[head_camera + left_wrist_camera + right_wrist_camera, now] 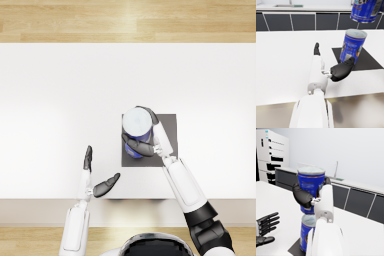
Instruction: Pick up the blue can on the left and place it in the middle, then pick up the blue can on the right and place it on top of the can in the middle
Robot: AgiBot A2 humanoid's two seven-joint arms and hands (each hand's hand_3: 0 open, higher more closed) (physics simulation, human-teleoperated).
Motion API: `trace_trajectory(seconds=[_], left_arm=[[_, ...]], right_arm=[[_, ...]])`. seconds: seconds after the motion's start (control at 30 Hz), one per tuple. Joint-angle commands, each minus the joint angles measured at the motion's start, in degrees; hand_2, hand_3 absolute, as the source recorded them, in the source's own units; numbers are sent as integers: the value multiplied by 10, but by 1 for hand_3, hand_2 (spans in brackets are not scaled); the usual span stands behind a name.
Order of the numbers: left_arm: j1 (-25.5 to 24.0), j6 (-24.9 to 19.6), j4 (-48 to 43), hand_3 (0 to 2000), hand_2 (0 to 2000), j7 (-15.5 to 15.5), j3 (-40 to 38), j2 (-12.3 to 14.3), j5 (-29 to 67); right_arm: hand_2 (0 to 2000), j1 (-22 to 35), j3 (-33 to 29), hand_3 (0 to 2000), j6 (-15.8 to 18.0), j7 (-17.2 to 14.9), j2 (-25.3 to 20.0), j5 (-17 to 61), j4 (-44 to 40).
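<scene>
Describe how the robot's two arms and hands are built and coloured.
Both arms have smooth white, rounded forearm shells. The right arm shows a black section near its elbow. Each ends in a dark, glossy hand: left hand, right hand. A small silver metal fitting sits at the wrist. No cables or markings show.

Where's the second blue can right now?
The second blue can is held by the right hand, in the air just above the first can on the dark mat.

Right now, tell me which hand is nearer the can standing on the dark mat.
Right. The right hand holds the second can directly above the lower can; the left hand hangs open off to the mat's side.
</scene>
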Motion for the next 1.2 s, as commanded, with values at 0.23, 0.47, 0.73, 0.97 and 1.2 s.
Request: trace_trajectory(seconds=[0.23, 0.47, 0.73, 0.97, 1.2], left_arm=[[0, 0, -11, 0, 0, 0, -7, 5, 0], [19, 0, -85, 0, 0, 0, -20, 14, 0], [88, 0, -116, 0, 0, 0, -22, 35, 0], [131, 0, -119, 0, 0, 0, -44, 43, 0], [211, 0, -108, 0, 0, 0, -74, 48, 0]], right_arm=[[2000, 19, 45, 1520, -2, -1, 21, 0, -57], [0, 21, -4, 0, -4, -7, 8, 0, -41], [0, 27, -43, 0, 65, 24, -6, 0, 1], [0, 22, -87, 0, 70, 28, -11, 0, 67], [0, 32, -93, 0, 71, 29, 18, 0, 159]])
